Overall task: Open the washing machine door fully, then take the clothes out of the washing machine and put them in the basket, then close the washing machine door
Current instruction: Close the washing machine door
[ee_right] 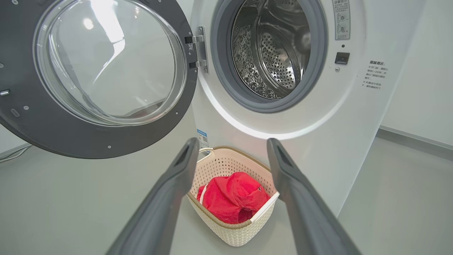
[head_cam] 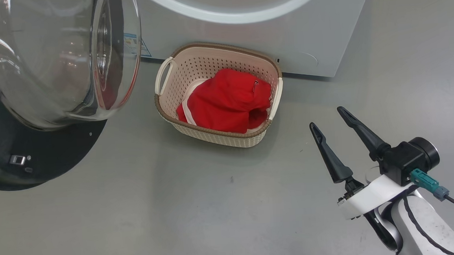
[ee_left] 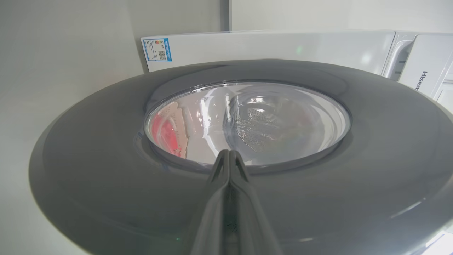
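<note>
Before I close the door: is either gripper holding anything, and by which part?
Nothing held. Right gripper open, empty; left gripper shut on nothing, pointing at the washing machine door.

A laundry spot in a plain room, though whether it is a home utility room or a test lab I cannot tell. Straight ahead of the right gripper [ee_right: 232, 141] stands a white front-loading washing machine [ee_right: 318, 117]. Its perforated steel drum [ee_right: 272, 53] shows above the fingertips, and its round glass door [ee_right: 95, 78] hangs open to the gripper's left. Just beyond the fingertips a cream basket [ee_right: 226, 166] of red clothes [ee_right: 231, 196] sits on a smooth grey floor [ee_right: 70, 205] — a pale wall [ee_right: 421, 71] with a grey skirting strip [ee_right: 414, 141] runs off to the gripper's right.
</note>
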### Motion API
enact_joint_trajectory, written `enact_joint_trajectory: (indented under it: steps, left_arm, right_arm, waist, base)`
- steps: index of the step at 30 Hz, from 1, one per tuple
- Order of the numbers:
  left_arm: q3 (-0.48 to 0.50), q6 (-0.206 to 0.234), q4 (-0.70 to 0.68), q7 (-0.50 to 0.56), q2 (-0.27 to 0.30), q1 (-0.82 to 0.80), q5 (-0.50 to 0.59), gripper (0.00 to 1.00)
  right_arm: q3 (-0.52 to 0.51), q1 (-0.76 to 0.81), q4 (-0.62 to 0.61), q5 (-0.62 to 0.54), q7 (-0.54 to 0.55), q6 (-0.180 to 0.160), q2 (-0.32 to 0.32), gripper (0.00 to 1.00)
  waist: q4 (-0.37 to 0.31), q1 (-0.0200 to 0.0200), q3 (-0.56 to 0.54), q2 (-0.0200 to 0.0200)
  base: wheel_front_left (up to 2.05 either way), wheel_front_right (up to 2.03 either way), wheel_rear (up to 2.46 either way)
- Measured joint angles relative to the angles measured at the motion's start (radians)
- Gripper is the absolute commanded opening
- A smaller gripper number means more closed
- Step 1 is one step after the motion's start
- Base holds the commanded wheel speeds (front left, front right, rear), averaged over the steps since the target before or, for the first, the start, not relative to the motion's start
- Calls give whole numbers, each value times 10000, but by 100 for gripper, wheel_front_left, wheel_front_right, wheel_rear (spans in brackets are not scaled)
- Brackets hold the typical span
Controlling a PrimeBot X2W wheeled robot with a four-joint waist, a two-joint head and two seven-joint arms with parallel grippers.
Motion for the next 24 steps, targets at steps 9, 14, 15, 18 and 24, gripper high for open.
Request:
enact_joint_trajectory:
  steps: [9, 14, 15, 18, 24]
  left_arm:
    - [-151, -520, -679, 1143, -849, 246, -629, 0]
    - [-378, -658, -1110, 1847, -1358, 416, -886, 0]
    - [-395, -690, -1175, 1937, -1440, 453, -959, 0]
    - [-412, -698, -1392, 2138, -1670, 576, -1193, 0]
    - [-506, -780, -1902, 2502, -2130, 785, -1313, 0]
  right_arm:
    - [17, 145, 12, -2, 0, 0, 54, 100]
    - [-54, 172, 12, -2, 0, 0, 56, 100]
    - [-56, 172, 10, -2, 0, 0, 56, 100]
    - [-54, 172, 10, -2, 0, 0, 61, 100]
    - [-98, 172, 6, -4, 0, 0, 75, 100]
  waist:
    - [-51, 0, -112, 0]
    - [-49, 0, -130, 0]
    - [-47, 0, -132, 0]
    - [-46, 0, -133, 0]
    - [-68, 0, -133, 0]
  base:
    - [0, 0, 0]
    - [0, 0, 0]
    - [0, 0, 0]
    - [0, 0, 0]
    - [0, 0, 0]
